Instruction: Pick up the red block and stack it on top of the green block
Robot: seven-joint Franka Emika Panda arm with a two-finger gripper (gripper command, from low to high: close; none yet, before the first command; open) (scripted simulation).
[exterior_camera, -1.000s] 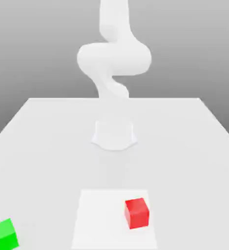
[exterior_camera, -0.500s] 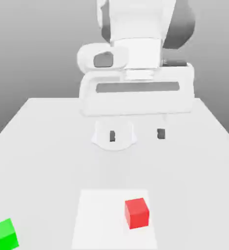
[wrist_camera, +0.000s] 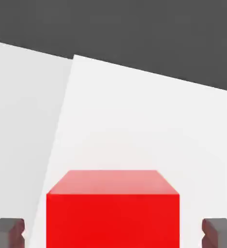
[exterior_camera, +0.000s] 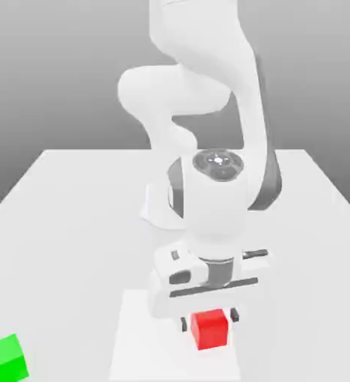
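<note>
Exterior view: the white Panda arm (exterior_camera: 207,112) occupies the centre of the frame, bent forward and down over the white worktop (exterior_camera: 73,224). Its two-finger gripper (exterior_camera: 208,322) sits low in the frame, right of centre, with the dark fingertips (exterior_camera: 184,324) showing on either side of the small red cube block (exterior_camera: 210,329). The jaws stand wide, one on each side of the block, with a visible gap between each fingertip and the block's faces; no contact is evident.

The red cube block rests on a lighter white square patch (exterior_camera: 144,343) of the worktop, in the lower centre-right of the frame, directly beneath the gripper body. It sits flat and upright.

The small green cube block (exterior_camera: 5,359) rests on the worktop in the lower left corner of the frame, well apart from the red block and from the gripper.

Hand view: the red cube block (wrist_camera: 113,208) lies at lower centre of the frame, its top face and one side face visible. The grey fingertips (wrist_camera: 7,231) appear in the lower left and lower right corners, clear of the block on both sides. The lighter square patch (wrist_camera: 144,121) lies under the block
</note>
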